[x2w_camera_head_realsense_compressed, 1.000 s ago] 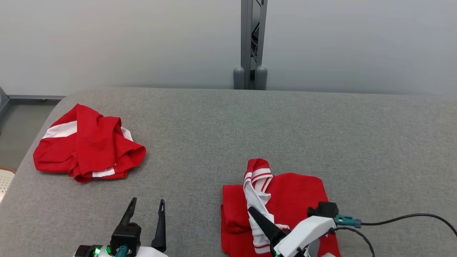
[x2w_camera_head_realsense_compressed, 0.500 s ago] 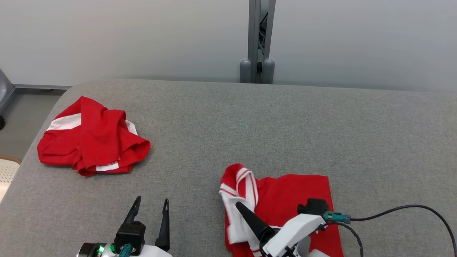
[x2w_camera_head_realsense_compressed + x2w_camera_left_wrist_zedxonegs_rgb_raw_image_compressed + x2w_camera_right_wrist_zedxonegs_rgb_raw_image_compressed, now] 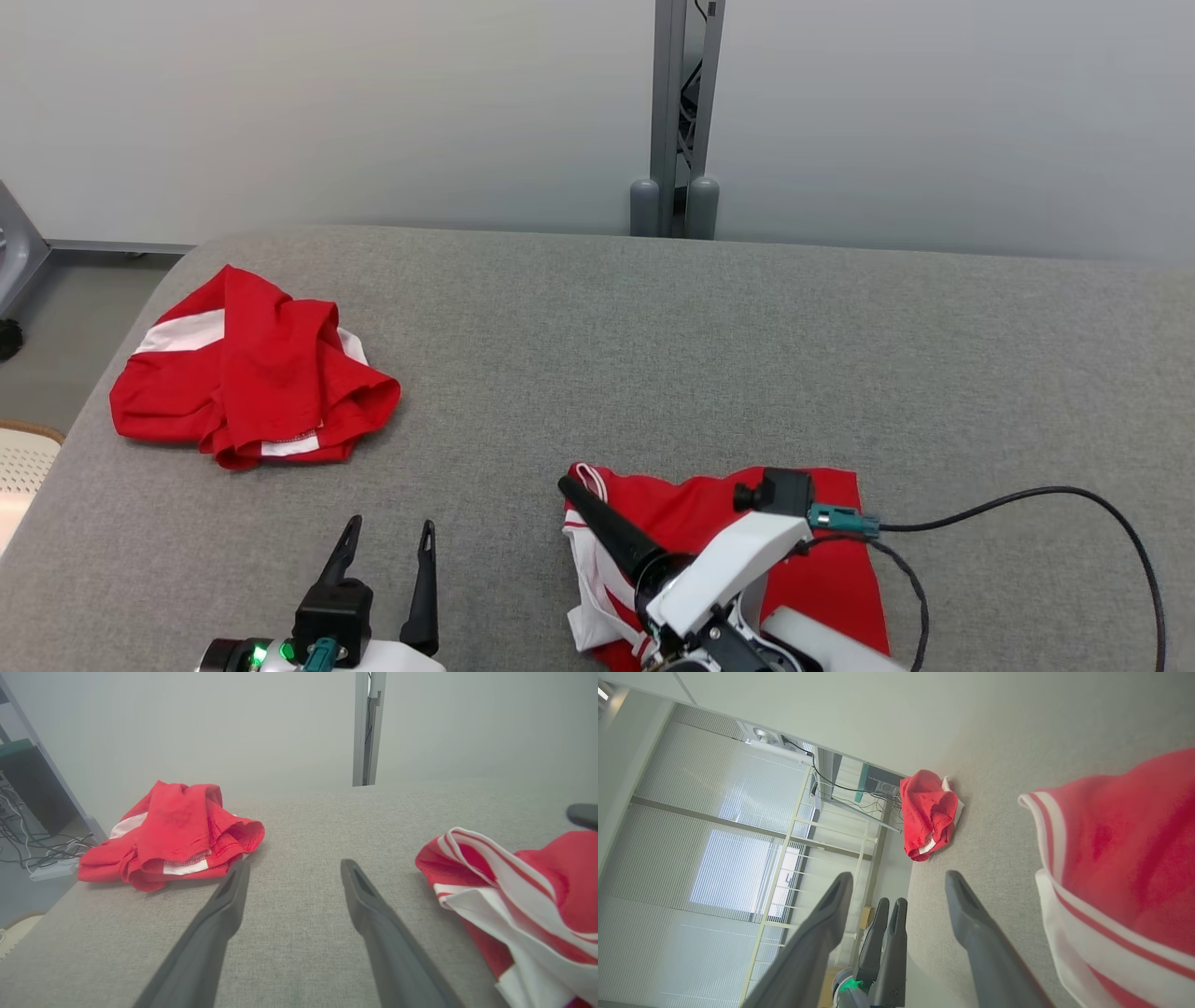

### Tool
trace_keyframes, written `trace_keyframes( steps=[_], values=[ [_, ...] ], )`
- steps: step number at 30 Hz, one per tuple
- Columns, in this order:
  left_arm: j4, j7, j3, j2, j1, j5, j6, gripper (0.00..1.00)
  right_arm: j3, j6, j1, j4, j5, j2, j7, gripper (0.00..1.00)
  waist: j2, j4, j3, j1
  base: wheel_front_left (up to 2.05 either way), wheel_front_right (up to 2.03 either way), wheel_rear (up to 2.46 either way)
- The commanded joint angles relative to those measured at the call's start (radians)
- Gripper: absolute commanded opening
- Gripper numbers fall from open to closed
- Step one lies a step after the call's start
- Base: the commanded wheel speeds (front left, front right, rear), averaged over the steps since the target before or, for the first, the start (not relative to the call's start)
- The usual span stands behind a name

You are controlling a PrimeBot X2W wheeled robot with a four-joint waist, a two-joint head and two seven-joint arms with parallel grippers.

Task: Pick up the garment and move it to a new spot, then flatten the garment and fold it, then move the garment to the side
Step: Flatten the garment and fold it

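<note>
The garment (image 3: 695, 511), red with white striped trim, lies at the near right of the grey-covered desk (image 3: 653, 355). It is laid as a roughly square red panel, with its white striped part bunched along the left edge. The right end effector (image 3: 899, 876) has let go of the cloth and is moving quickly, raised above that left edge, pointing toward the far left. In the right wrist view its two fingers are seen spread apart with nothing between them, and the striped hem lies just beside them. The left end effector (image 3: 390, 525) is held at the near left, well apart from the garment, its fingers likewise spread and empty above bare desk. A second red garment (image 3: 252, 392) is heaped at the far left, touched by neither arm. The folding step is judged to be in hand: the cloth appears doubled over, but the striped side is rumpled, so the fold can hardly be counted as finished, and the move to the side is not yet begun. For the next move, the right fingers would probably be drawn away to the right, open, leaving the striped edge as it lies. The left end effector could be brought across to pin the red panel meanwhile. Care is called for so that the black cable (image 3: 1055, 489) trailing to the right is not snagged.
</note>
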Motion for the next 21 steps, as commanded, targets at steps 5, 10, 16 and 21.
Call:
trace_keyframes(
  steps=[5,10,16,21],
  values=[
    [-0.011,-0.003,0.015,0.004,0.004,-0.004,0.008,1.0,-0.075,0.0,-0.036,-0.007,-0.02,-0.059,-0.046,1.0,0.0,-0.017,-0.022,0.0,0.0,0.0,0.0],
    [-0.025,-0.003,0.025,0.004,0.012,-0.003,0.012,1.0,-0.132,0.0,-0.061,-0.007,-0.167,-0.172,-0.067,1.0,0.0,-0.049,-0.04,0.0,0.0,0.0,0.0],
    [-0.062,-0.003,0.041,0.004,0.011,0.001,0.016,1.0,-0.468,0.0,0.009,-0.011,-0.666,-0.272,-0.066,1.0,0.0,-0.096,-0.051,0.0,0.0,0.0,0.0],
    [-0.096,-0.003,0.051,0.004,0.008,-0.007,0.02,1.0,-0.766,0.0,0.148,-0.102,-1.156,-0.252,-0.066,1.0,0.0,-0.114,-0.049,0.0,0.0,0.0,0.0]
  ],
)
